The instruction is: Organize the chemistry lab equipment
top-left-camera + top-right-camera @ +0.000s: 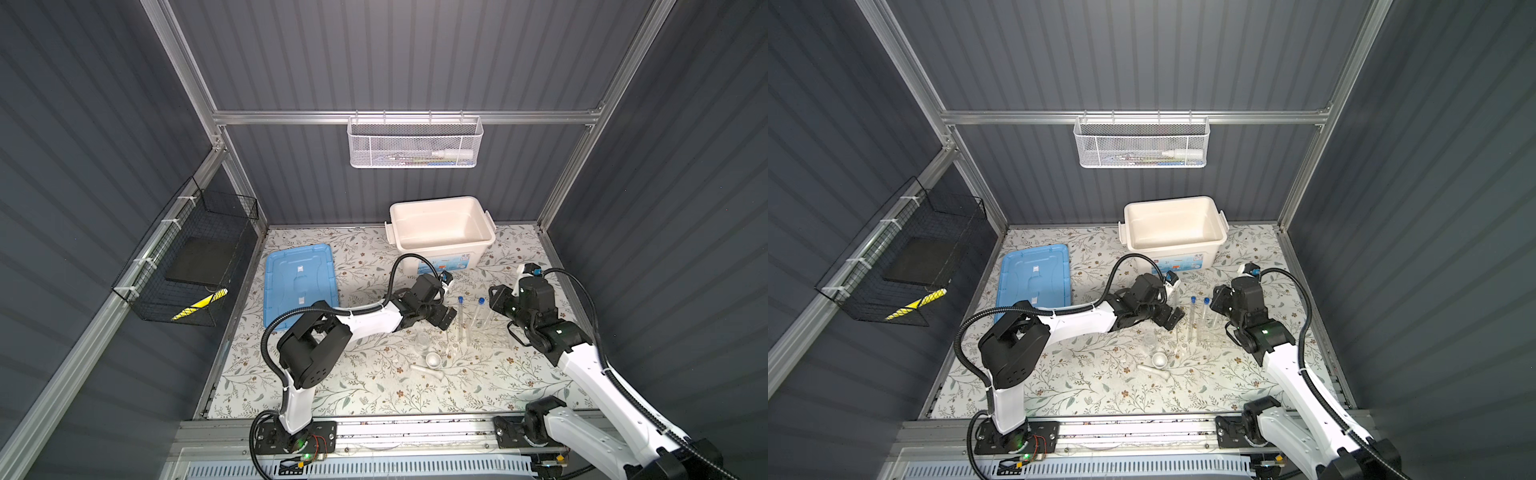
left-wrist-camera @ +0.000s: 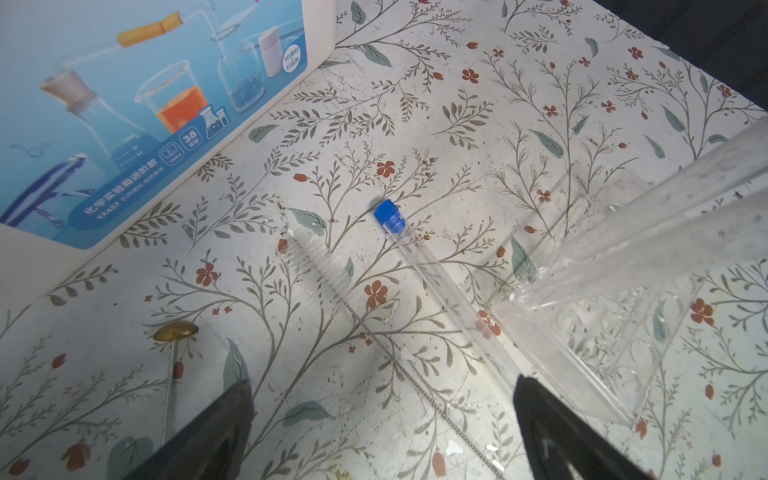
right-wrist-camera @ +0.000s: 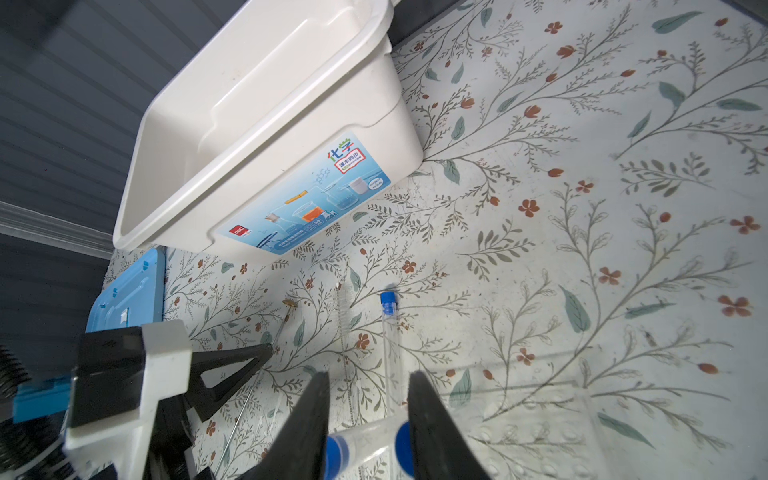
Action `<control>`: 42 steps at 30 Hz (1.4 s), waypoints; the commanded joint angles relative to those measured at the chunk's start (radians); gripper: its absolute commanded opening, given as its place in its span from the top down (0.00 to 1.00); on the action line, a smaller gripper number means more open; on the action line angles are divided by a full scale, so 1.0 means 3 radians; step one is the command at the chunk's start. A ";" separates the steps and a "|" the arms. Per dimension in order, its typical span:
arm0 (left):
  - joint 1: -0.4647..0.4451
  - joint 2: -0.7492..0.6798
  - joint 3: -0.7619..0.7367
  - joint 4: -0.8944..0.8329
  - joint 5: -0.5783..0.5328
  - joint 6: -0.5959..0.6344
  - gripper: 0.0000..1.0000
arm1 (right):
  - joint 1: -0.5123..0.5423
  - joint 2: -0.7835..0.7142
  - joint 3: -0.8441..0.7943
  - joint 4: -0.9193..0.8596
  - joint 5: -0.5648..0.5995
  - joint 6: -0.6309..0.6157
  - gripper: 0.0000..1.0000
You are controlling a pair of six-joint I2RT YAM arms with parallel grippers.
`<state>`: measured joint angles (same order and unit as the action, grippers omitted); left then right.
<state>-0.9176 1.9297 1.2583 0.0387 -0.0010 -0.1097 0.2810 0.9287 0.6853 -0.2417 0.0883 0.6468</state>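
Note:
A blue-capped test tube [image 2: 432,282] lies on the floral mat beside the clear tube rack [image 1: 490,337]. A wire brush rod [image 2: 320,266] and a brass-headed rod [image 2: 175,332] lie next to it. My left gripper [image 2: 380,390] hangs open over the brush rod and holds nothing. Another capped tube [image 1: 481,307] leans in the rack towards my right gripper [image 3: 368,415]. Its jaws stand a narrow gap apart with blue caps [image 3: 334,455] showing at both inner faces; I cannot tell whether they press on a tube. Nearer the front are a clear beaker [image 1: 422,341], a white bowl [image 1: 433,360] and a pestle [image 1: 424,369].
The big white tub [image 1: 449,259] stands open at the back with its blue lid [image 1: 299,286] flat on the mat to the left. A white mesh basket [image 1: 413,143] hangs on the back wall. A black wire basket [image 1: 187,266] hangs on the left wall.

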 commanded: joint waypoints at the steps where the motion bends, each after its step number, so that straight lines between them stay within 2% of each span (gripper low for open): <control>1: -0.0033 -0.0011 0.0019 -0.0046 -0.0007 -0.0045 0.00 | -0.0006 -0.0019 -0.0067 -0.0138 -0.0070 0.0017 0.65; 13: -0.0057 0.0003 0.0050 -0.0078 -0.0027 -0.0073 0.01 | -0.0006 -0.0026 -0.0055 -0.0149 -0.0081 -0.0003 0.65; 24: -0.0139 0.0141 0.0222 -0.0256 -0.0030 -0.0110 0.02 | -0.0020 -0.0043 0.0174 -0.0304 0.0093 -0.0150 0.51; 42: -0.0211 0.0481 0.0669 -0.0609 -0.0015 -0.0192 0.10 | -0.0194 -0.0076 0.0169 -0.0431 0.0000 -0.0156 0.50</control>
<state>-0.9737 2.0586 1.4170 -0.1108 -0.0044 -0.1513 0.2279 0.9127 0.7208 -0.3428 0.0982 0.6041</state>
